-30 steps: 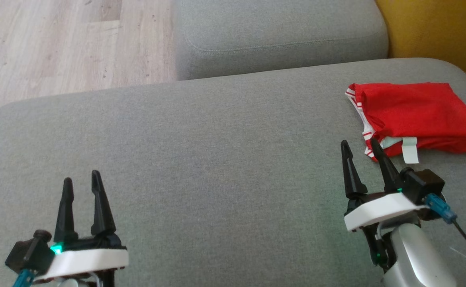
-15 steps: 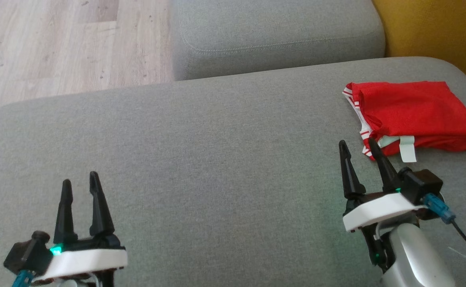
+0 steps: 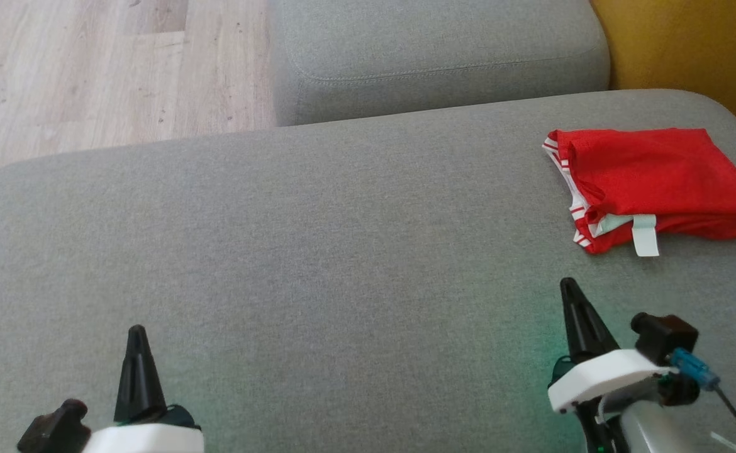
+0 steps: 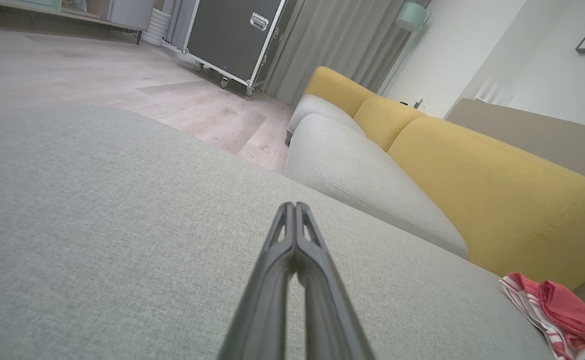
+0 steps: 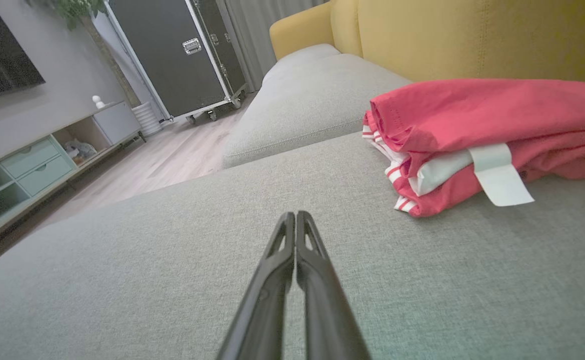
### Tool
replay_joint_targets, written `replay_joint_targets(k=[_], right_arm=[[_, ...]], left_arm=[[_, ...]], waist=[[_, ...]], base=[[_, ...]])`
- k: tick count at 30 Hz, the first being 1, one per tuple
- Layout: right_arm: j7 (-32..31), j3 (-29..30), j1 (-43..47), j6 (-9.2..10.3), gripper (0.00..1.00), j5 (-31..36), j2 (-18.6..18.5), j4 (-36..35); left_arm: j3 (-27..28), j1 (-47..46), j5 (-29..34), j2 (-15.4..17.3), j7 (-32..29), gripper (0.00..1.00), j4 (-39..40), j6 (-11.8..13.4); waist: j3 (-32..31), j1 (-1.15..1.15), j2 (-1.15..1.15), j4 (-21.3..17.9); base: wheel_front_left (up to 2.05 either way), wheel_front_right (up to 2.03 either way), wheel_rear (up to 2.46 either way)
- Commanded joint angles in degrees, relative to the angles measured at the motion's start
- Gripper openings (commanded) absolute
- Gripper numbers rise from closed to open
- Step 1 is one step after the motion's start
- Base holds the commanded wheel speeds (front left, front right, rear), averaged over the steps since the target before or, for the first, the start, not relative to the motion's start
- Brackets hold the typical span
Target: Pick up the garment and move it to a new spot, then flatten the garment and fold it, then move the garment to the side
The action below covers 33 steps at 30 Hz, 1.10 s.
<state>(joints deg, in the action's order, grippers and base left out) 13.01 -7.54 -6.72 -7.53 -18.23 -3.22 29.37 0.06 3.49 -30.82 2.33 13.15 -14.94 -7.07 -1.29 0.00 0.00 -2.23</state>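
The garment is red with red-and-white striped trim and a pale tag. It lies folded at the far right of the grey couch seat. The right wrist view has the garment ahead and to the right; in the left wrist view the garment shows at the lower right corner. My right gripper is shut and empty, low at the right, short of the garment. My left gripper is shut and empty at the lower left. Both grippers' fingers press together over bare cushion in the wrist views.
A second grey cushion lies beyond the seat. The yellow backrest rises at the far right. Wooden floor lies past the seat's left edge. A black wheeled case and a low cabinet stand across the room.
Both grippers have shut and drawn back toward the bottom of the head view. The right gripper has left the garment's edge. The garment has not moved.
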Motion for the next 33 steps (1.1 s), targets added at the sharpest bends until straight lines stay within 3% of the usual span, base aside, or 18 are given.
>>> replay_joint_targets(k=[1,33], right_arm=[[-0.37,0.47,-3.15,0.00,0.00,-1.45,0.01,-2.24],[-5.51,4.13,-2.15,0.01,0.00,-20.93,0.10,-5.78]], left_arm=[[0.50,-2.65,-1.01,0.09,-0.13,0.00,1.79,-0.03],[2.10,-4.53,-17.22,0.21,-5.36,0.00,1.56,-0.14]], waist=[[0.01,0.00,0.00,0.02],[0.40,0.00,0.00,0.62]], base=[[0.00,0.00,0.00],[0.00,0.00,0.00]])
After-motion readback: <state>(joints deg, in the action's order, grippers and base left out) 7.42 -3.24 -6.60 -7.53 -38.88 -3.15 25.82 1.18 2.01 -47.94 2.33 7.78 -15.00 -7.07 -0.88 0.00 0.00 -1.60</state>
